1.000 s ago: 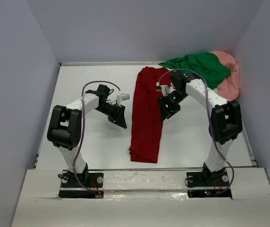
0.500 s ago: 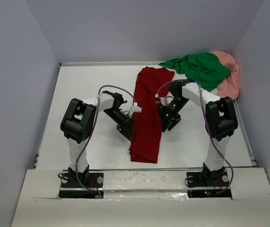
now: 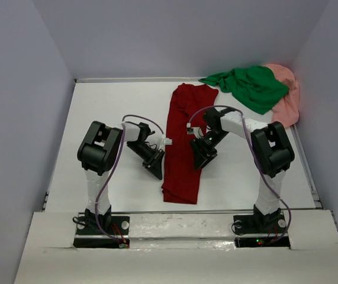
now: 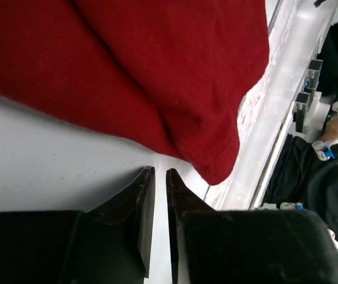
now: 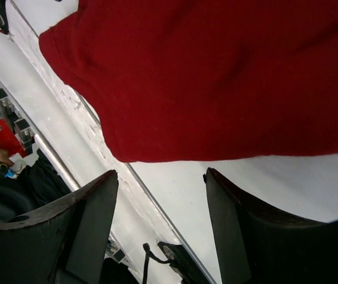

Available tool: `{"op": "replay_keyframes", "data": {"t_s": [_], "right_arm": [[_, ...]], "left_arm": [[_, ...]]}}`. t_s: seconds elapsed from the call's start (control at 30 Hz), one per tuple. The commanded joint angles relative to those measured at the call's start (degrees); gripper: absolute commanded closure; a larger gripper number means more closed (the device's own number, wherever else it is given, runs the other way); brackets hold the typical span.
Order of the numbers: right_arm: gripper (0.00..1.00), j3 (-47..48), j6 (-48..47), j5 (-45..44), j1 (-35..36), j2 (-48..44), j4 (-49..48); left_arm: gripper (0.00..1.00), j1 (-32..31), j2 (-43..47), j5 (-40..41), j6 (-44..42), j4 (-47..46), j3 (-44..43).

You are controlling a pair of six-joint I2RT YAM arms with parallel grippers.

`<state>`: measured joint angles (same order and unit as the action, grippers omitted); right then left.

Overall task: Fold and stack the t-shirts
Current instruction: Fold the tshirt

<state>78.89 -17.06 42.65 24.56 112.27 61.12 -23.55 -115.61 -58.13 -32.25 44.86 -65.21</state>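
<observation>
The dark red t-shirt [image 3: 183, 145] lies folded into a long narrow strip down the middle of the white table. My left gripper [image 3: 157, 169] is low at the strip's left edge, near its lower half. In the left wrist view the jaws [image 4: 158, 173] stand a narrow slit apart over bare table, with nothing between them and the red shirt's [image 4: 127, 71] hem corner just ahead. My right gripper [image 3: 197, 160] is at the strip's right edge. In the right wrist view it [image 5: 161, 174] is wide open and empty, just short of the red cloth [image 5: 216, 77]. The green t-shirt [image 3: 251, 86] lies crumpled on the salmon pink one [image 3: 288, 97] at the back right.
The white table [image 3: 115, 106] is walled in by grey panels on the left, back and right. Its raised near edge [image 3: 174, 222] carries both arm bases. Cables loop over each arm.
Both grippers came down and toward the near edge, to the red strip's lower half. The left jaws have narrowed; the shirt has not moved.
</observation>
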Motion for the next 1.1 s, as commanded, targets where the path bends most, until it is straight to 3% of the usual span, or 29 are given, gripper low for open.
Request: {"op": "replay_keyframes", "data": {"t_s": [0.0,0.13,0.2,0.33,0.4,0.57,0.93,1.07], "right_arm": [[0.34,-1.11,2.73,3.75,1.54,-0.21,-4.17],[0.33,-1.81,1.95,6.21,2.87,0.14,-2.68],[0.33,-2.51,1.15,7.18,3.39,1.46,-1.01],[0.33,-4.36,1.15,6.22,3.39,1.99,-2.32],[0.33,-4.97,1.41,4.37,3.39,1.82,-3.55],[0.33,-5.94,2.38,1.82,3.39,0.85,-4.96],[0.24,-3.57,1.42,3.67,3.92,0.50,1.19],[0.24,-3.04,2.64,-1.23,3.92,-1.52,-1.77]], "left_arm": [[0.78,0.96,3.20,0.21,4.04,-3.38,1.22],[0.81,1.31,1.97,-1.98,2.02,-1.63,1.23],[0.76,1.23,1.88,-4.62,-1.40,1.18,0.88],[0.57,1.31,3.63,-6.55,-4.74,3.65,0.61],[0.42,1.58,5.39,-7.17,-5.72,4.27,0.70],[0.27,1.49,12.42,-5.60,-0.46,-1.51,3.15],[0.20,0.53,6.80,-9.38,-4.94,2.87,2.89],[0.20,-0.97,7.16,-8.49,-3.61,1.72,3.07]]}}
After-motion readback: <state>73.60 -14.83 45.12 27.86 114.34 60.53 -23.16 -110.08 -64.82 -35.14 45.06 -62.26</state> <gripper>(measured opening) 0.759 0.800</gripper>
